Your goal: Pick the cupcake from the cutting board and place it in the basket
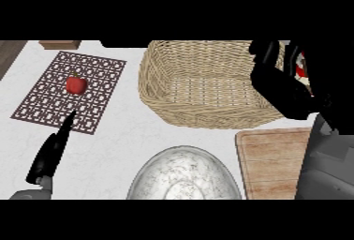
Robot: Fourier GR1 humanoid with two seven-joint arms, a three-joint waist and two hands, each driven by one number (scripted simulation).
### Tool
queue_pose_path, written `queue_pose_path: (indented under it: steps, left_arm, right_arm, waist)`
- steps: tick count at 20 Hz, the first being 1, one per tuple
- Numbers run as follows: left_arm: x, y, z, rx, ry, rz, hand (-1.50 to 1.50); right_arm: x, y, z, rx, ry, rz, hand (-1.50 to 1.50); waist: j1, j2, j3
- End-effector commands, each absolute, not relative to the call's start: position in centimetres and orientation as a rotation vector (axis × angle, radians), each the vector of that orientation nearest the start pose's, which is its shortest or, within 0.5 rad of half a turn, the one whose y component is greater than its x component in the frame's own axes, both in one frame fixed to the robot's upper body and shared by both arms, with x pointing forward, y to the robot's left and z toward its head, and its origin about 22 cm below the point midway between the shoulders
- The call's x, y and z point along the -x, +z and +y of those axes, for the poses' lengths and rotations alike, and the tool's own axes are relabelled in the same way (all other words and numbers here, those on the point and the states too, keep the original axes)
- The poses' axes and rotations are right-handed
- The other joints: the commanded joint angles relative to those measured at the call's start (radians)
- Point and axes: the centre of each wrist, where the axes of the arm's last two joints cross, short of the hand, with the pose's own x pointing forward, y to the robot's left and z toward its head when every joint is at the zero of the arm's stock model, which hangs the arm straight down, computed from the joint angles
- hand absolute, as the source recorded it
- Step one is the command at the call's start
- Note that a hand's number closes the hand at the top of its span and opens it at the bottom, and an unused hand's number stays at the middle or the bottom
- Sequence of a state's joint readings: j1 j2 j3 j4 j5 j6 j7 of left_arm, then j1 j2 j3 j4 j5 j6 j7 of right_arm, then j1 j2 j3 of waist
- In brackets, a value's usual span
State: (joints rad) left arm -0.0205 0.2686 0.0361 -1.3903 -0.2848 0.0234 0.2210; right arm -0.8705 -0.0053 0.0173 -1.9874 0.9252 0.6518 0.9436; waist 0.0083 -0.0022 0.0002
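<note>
My right hand (280, 89) hangs over the right rim of the wicker basket (200, 84), its black fingers curled round a small thing. Only a red and white bit of that thing, the cupcake (301, 68), shows between the fingers; the hand hides the rest. The wooden cutting board (269, 161) lies at the lower right, below the basket, with nothing on the part that shows; my right forearm covers its right side. My left hand (52, 150) rests at the lower left with straight fingers pointing up, holding nothing.
A red bell pepper (76, 84) sits on a brown patterned mat (69, 93) at the upper left. A shiny metal bowl (183, 176) stands at the bottom centre, between my left hand and the board. A small wooden block (60, 44) lies at the counter's far edge.
</note>
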Motion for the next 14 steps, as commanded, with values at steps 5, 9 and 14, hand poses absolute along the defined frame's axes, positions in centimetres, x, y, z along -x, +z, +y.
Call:
queue_pose_path:
  steps: [5, 9, 14]
  left_arm:
    - [-24.3, -2.7, 31.6, -0.484, -0.317, -1.138, 0.0]
    - [-23.1, -1.6, 30.8, -0.476, -0.315, -1.164, 0.0]
    - [-25.1, -0.6, 31.2, -0.483, -0.307, -1.16, 0.0]
  right_arm:
    - [-29.9, 27.9, -9.5, 1.132, 0.703, -1.372, 1.5]
    - [-33.2, 24.6, -10.9, 1.071, 0.686, -1.325, -1.5]
    - [-33.6, 24.1, -8.4, 1.037, 0.632, -1.399, -1.5]
  waist:
    - [0.001, 0.004, -0.001]
    - [0.008, 0.005, 0.0]
    - [0.001, 0.003, 0.0]
